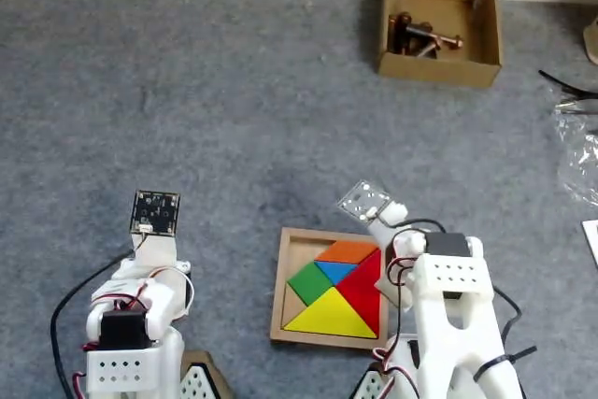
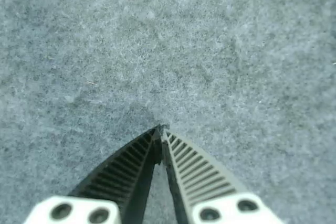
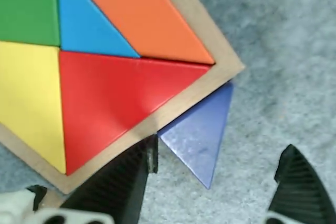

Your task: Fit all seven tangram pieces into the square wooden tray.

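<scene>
**At the tray's outer corner, an open hand straddles a loose piece**

Just outside the wooden tray (image 3: pixel 220 80), the right hand (image 3: pixel 219 150) hangs released. Its jaws are spread wide, one finger (image 3: pixel 126 182) above the tray's rim and the other beyond the dark blue triangle (image 3: pixel 202 129). That triangle lies flat on the grey table (image 1: pixel 187 91), with one edge against the outside of the tray's rim near a corner.

Inside the tray sit an orange piece (image 3: pixel 142 14), a light blue triangle (image 3: pixel 86 27), a green piece (image 3: pixel 26 6), a red triangle (image 3: pixel 115 100) and a yellow triangle (image 3: pixel 26 103), all packed edge to edge. From above, bare wood (image 1: pixel 292 306) shows along the tray side farthest from the right hand.

Well apart from the tray, on that far side, the left hand (image 2: pixel 160 132) points at bare table, clenched on nothing. Far beyond the tray stands a cardboard box (image 1: pixel 439 67) with copper-coloured bits in it.
</scene>
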`<state>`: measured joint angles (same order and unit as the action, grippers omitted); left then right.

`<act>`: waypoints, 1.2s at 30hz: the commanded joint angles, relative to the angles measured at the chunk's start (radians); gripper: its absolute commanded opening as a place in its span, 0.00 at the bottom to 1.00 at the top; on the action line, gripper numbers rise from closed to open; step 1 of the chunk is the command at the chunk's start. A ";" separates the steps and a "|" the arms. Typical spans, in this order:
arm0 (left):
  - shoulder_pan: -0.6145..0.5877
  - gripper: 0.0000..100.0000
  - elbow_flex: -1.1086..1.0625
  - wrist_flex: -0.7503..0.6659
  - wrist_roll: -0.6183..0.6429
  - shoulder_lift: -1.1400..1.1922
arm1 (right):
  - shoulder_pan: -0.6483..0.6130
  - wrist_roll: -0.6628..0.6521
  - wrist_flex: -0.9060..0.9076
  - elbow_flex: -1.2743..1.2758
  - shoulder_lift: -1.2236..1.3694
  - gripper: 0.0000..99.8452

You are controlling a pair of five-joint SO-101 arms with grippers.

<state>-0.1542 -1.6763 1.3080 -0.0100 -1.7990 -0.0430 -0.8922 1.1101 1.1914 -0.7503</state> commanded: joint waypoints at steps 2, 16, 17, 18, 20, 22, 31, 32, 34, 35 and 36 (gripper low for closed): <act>-0.010 0.01 -0.021 0.005 0.005 0.002 | -0.004 0.011 -0.018 -0.001 -0.027 0.34; -0.010 0.01 -0.021 0.005 0.005 0.002 | -0.007 0.011 -0.111 0.097 -0.027 0.34; -0.010 0.01 -0.021 0.005 0.005 0.002 | -0.007 0.011 -0.114 0.097 -0.027 0.34; -0.010 0.01 -0.021 0.005 0.005 0.002 | -0.007 0.012 -0.128 0.099 -0.027 0.34; -0.010 0.01 -0.021 0.005 0.005 0.002 | -0.005 0.057 -0.165 0.102 -0.027 0.34; -0.010 0.01 -0.021 0.005 0.005 0.002 | -0.007 0.075 -0.183 0.105 -0.027 0.34; -0.010 0.01 -0.021 0.005 0.005 0.002 | -0.008 0.081 -0.186 0.096 -0.010 0.34; -0.010 0.01 -0.021 0.005 0.005 0.002 | -0.008 0.081 -0.186 0.096 0.010 0.34; -0.010 0.01 -0.021 0.005 0.005 0.002 | -0.008 0.120 -0.209 0.065 0.071 0.34; -0.010 0.01 -0.021 0.005 0.005 0.002 | -0.007 0.150 -0.225 0.041 0.111 0.34; -0.010 0.01 -0.021 0.005 0.005 0.002 | -0.007 0.172 -0.234 0.015 0.157 0.34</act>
<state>-0.1542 -1.6763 1.3080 -0.0100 -1.7990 -0.0338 -0.7802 0.9275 1.2820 -0.6935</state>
